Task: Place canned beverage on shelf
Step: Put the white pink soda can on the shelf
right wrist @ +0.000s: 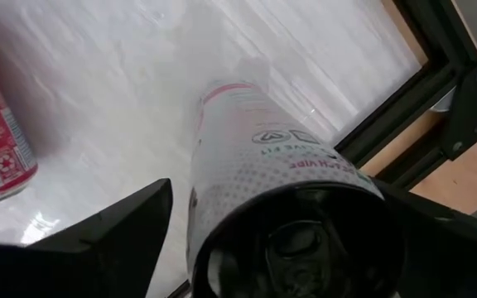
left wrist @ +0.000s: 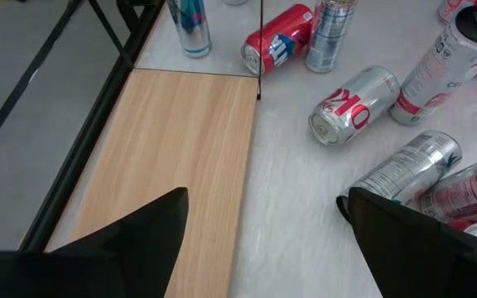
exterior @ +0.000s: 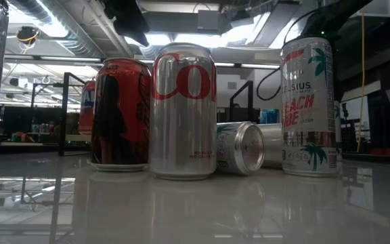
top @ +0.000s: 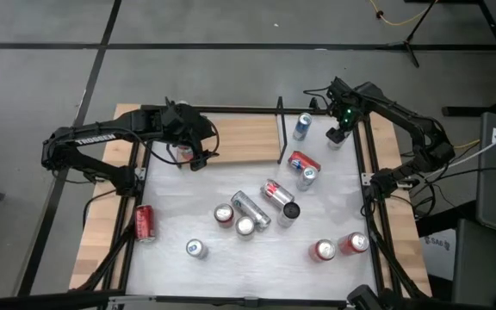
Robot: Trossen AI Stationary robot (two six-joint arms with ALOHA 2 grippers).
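The shelf [top: 239, 138] is a light-brown board with thin black rails at the table's far side, also seen in the left wrist view [left wrist: 180, 157]. My left gripper [top: 195, 148] hangs open above the shelf's left part, its fingers [left wrist: 143, 240] wide apart with nothing between them. At the far right corner a white can with pink print [right wrist: 251, 149] stands upright on its base. My right gripper [top: 339, 131] points down over this can and is open; its fingers [right wrist: 114, 236] stand on either side of the can's top, closing on it.
A blue can [top: 302, 127] stands just right of the shelf, and a red can [top: 304, 160] lies beside a silver one [top: 306, 178]. Several more cans stand or lie mid-table [top: 250, 211] and near right [top: 338, 247]. A red can [top: 145, 222] lies at the left edge.
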